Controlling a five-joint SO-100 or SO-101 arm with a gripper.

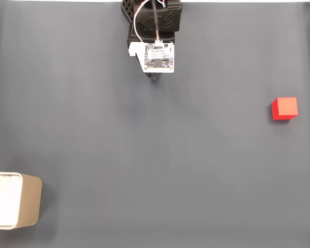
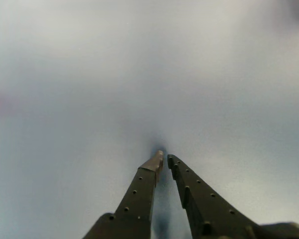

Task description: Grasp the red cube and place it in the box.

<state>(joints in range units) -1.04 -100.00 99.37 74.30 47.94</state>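
Note:
The red cube (image 1: 284,108) rests on the grey mat at the right edge of the fixed view, far from the arm. The box (image 1: 14,200), tan with a white lining, sits at the lower left corner, partly cut off by the frame. My gripper (image 1: 155,77) hangs at the top centre under the white camera board, its tips barely showing below it. In the wrist view my gripper (image 2: 164,158) points at bare blurred mat, its two dark fingers (image 2: 139,191) nearly touching at the tips with nothing between them.
A grey mat (image 1: 155,155) covers the whole surface between cube and box. The arm's black base (image 1: 152,15) stands at the top edge.

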